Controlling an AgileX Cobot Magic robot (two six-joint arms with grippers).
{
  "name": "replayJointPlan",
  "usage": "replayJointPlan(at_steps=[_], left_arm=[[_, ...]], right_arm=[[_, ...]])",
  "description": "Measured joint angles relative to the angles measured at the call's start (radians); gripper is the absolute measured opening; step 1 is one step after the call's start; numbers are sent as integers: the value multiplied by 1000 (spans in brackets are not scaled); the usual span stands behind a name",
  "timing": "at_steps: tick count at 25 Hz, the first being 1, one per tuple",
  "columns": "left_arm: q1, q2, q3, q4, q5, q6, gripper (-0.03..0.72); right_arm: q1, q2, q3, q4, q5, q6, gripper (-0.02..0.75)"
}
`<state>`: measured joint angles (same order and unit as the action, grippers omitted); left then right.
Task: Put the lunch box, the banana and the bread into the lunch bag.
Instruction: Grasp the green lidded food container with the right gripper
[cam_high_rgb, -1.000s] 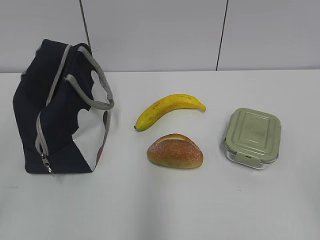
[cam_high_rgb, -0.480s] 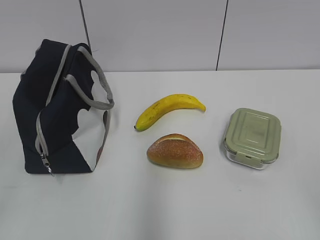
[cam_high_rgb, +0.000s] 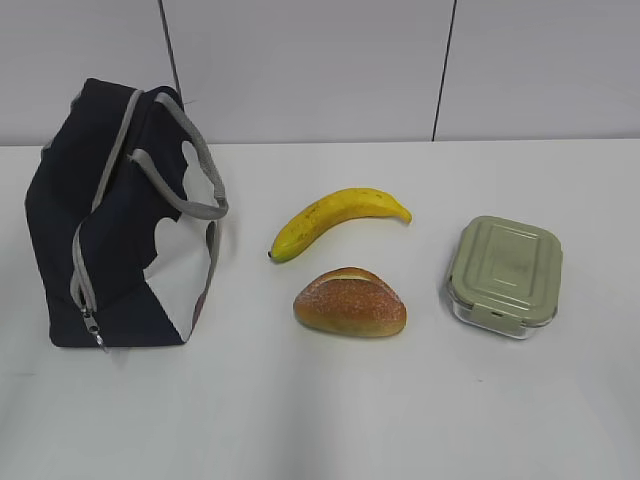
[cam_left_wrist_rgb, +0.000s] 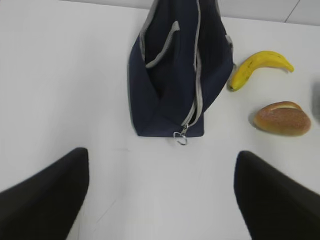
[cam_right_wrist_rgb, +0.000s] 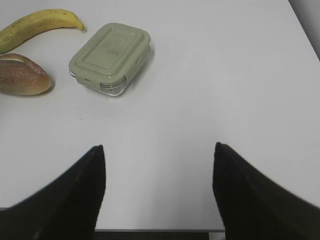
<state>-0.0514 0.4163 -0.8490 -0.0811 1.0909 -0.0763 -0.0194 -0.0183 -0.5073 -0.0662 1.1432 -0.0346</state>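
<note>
No arm is seen in the exterior view. In the left wrist view, the left end effector (cam_left_wrist_rgb: 160, 195) is held above the worktop (cam_left_wrist_rgb: 65, 90) with its two dark fingers (cam_left_wrist_rgb: 45, 200) spread wide apart, nothing between them. In the right wrist view, the right end effector (cam_right_wrist_rgb: 159, 192) is likewise held spread wide and empty, with its fingers (cam_right_wrist_rgb: 70, 200) framing bare surface.

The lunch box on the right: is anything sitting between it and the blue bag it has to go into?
Yes. The lunch box lies far right and the lunch bag far left, with the banana and the bread on the table between them. The bag's zipper also looks closed.
</note>
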Motion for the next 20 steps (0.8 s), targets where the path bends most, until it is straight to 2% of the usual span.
replayJointPlan(at_steps=[10,20], left_arm=[[0,523,-317,-136,7,4,579],[0,970,-584,-146,34,29,552]], right_arm=[[0,0,0,0,0,0,497],[0,0,0,0,0,0,497]])
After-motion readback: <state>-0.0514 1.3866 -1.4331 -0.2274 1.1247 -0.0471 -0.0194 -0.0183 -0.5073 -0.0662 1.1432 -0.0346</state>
